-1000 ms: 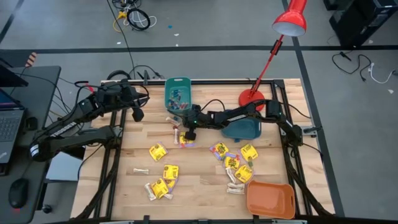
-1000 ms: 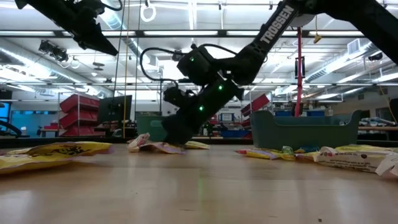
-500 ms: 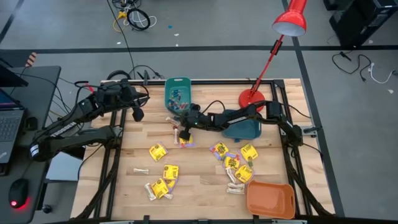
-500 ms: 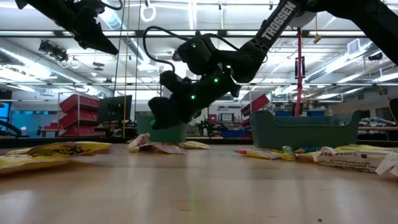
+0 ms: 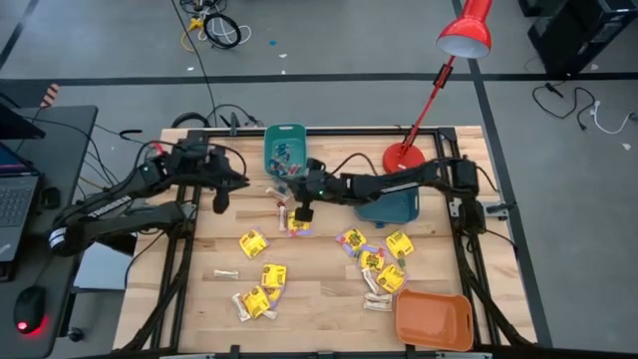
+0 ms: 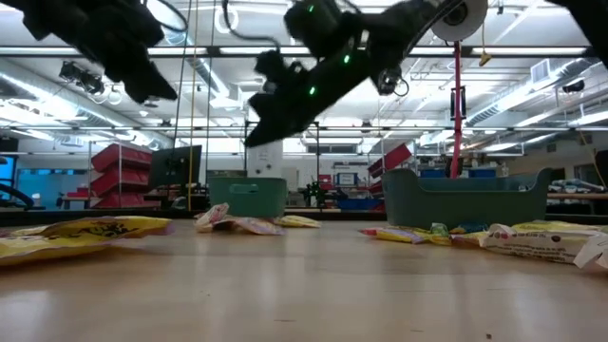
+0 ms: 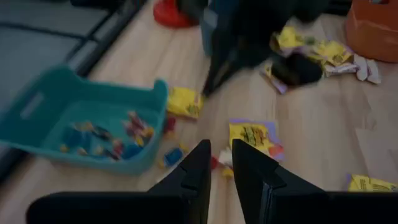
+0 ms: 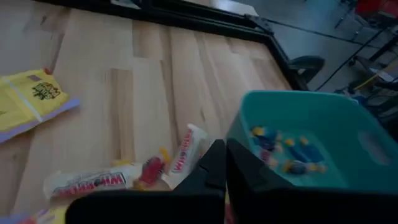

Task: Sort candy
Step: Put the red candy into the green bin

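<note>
Candy lies scattered on the table in the high view; right gripper sits above the pieces just beside the teal bin, arm stretched across. Low view: it hangs clear above the wood, tilted down. Right wrist view: fingers pressed together, holding nothing; white sticks lie just ahead. Left gripper comes down and in from the left edge, fingers slightly apart, empty.

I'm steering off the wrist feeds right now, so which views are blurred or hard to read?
Left wrist view: the other arm is a dark smear, though the teal bin reads fine. Right wrist view: soft, yet the white candy sticks are readable. Low view: both arms are dark against bright ceiling lights. High view: sharp, evenly lit.
</note>
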`<control>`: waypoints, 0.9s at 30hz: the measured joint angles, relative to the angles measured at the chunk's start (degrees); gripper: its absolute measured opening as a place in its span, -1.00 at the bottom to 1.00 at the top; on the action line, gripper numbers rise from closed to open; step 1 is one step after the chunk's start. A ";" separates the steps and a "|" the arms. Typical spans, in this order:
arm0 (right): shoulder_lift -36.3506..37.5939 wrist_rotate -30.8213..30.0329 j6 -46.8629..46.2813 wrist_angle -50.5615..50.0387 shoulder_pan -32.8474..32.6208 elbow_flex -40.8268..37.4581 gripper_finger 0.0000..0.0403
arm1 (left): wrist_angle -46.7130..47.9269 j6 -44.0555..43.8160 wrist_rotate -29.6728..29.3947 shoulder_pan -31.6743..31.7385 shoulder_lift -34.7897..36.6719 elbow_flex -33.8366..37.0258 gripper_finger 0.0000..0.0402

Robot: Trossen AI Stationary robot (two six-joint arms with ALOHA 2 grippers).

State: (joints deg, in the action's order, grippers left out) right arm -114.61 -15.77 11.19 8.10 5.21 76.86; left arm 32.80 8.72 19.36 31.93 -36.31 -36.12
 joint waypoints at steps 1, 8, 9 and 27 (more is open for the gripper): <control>1.47 -0.03 0.44 -1.79 0.00 0.00 -1.00 | -0.36 -0.27 0.04 -0.58 -0.45 0.88 -0.70; 11.03 -0.94 1.09 -13.54 0.04 -0.02 -1.00 | -10.83 -2.54 0.04 -6.26 -5.45 6.75 -0.90; 12.16 -1.00 1.08 -14.71 0.04 -0.04 -1.00 | -13.06 -2.85 -0.35 -7.11 -6.40 7.31 -0.94; 23.02 -1.16 -3.76 -28.71 0.04 0.00 -1.00 | -24.65 3.34 -20.04 -18.80 -28.86 7.87 -1.00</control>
State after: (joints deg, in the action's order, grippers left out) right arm -91.59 -16.93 7.43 -20.60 5.26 76.86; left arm 8.15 12.06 -0.68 13.13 -65.17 -28.25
